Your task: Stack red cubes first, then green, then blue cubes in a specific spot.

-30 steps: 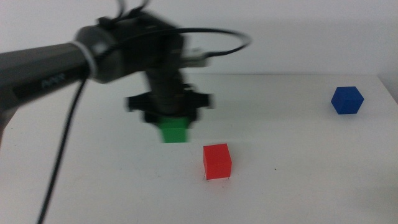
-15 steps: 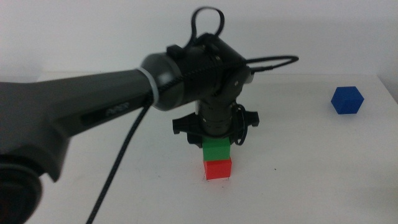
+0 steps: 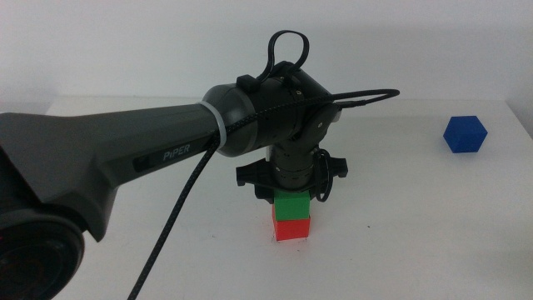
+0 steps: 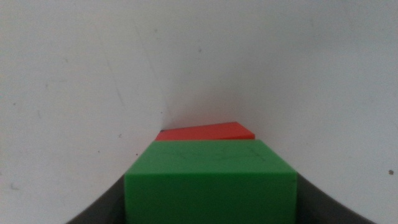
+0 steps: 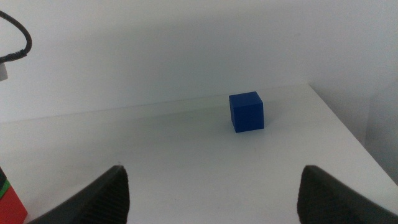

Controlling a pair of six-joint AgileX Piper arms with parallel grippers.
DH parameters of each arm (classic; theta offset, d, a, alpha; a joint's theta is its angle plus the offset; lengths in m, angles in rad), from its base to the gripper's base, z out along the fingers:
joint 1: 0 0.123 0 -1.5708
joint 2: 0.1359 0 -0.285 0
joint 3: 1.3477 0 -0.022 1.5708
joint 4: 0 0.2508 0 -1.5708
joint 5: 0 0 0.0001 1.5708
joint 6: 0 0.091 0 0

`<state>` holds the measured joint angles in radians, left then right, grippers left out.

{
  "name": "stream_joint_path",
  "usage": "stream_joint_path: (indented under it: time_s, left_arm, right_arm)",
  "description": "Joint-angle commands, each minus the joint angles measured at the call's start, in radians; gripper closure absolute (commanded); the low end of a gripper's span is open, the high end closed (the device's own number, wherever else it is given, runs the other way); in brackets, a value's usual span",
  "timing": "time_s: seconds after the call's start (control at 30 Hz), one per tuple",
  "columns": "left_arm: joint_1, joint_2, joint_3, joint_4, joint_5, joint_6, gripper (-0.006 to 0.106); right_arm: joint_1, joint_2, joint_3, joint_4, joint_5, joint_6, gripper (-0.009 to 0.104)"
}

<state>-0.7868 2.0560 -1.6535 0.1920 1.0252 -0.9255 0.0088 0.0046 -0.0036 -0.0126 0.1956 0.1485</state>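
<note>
The green cube (image 3: 293, 205) sits on top of the red cube (image 3: 291, 227) at the table's front middle. My left gripper (image 3: 291, 193) comes straight down over the stack and is shut on the green cube. In the left wrist view the green cube (image 4: 210, 180) fills the space between the jaws, with the red cube (image 4: 205, 132) showing beneath it. The blue cube (image 3: 464, 134) stands alone at the far right and also shows in the right wrist view (image 5: 246, 112). My right gripper (image 5: 211, 193) is open and empty, out of the middle view. The marked spot is hidden under the stack.
The left arm (image 3: 125, 158) and its black cable (image 3: 179, 217) stretch across the left half of the table. The table's right edge (image 3: 523, 125) runs close to the blue cube. A corner of the red cube (image 5: 9, 202) shows in the right wrist view.
My left gripper carried the green cube to the right and down onto the red cube. In the last half second it lowered slightly and the cube settled.
</note>
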Motion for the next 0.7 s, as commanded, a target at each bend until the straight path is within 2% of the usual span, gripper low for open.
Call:
stream_joint_path:
  time_s: [0.0, 0.1, 0.13, 0.17, 0.2, 0.33, 0.37, 0.47, 0.67]
  left_arm:
    - [-0.001, 0.004, -0.005, -0.016, -0.014, -0.002, 0.078]
    - [-0.001, 0.004, -0.005, -0.016, -0.014, 0.005, 0.066]
    - [-0.001, 0.004, -0.005, -0.009, -0.014, 0.009, 0.051]
    - [-0.001, 0.004, -0.005, -0.007, -0.014, 0.009, 0.045]
    - [-0.001, 0.004, -0.005, 0.008, -0.016, 0.009, 0.033]
    - [-0.001, -0.017, -0.006, 0.025, -0.016, 0.052, 0.01]
    - [-0.001, -0.032, -0.008, 0.028, -0.014, 0.075, 0.007]
    - [0.003, -0.129, -0.015, 0.016, -0.008, 0.181, 0.007]
    - [0.003, -0.426, -0.023, -0.008, 0.087, 0.574, 0.007]
  right_arm:
    - [-0.006, -0.005, 0.004, -0.01, -0.012, -0.007, 0.002]
    - [-0.006, -0.005, 0.004, -0.01, -0.012, -0.007, 0.002]
    - [-0.006, -0.005, 0.004, -0.01, -0.012, -0.007, 0.002]
    - [-0.006, -0.005, 0.004, -0.01, -0.012, -0.007, 0.002]
    - [-0.006, -0.005, 0.004, -0.01, -0.012, -0.007, 0.002]
    - [-0.006, -0.005, 0.004, -0.01, -0.012, -0.007, 0.002]
    - [-0.006, -0.005, 0.004, -0.01, -0.012, -0.007, 0.002]
    - [-0.006, -0.005, 0.004, -0.01, -0.012, -0.007, 0.002]
    - [-0.006, -0.005, 0.004, -0.01, -0.012, -0.007, 0.002]
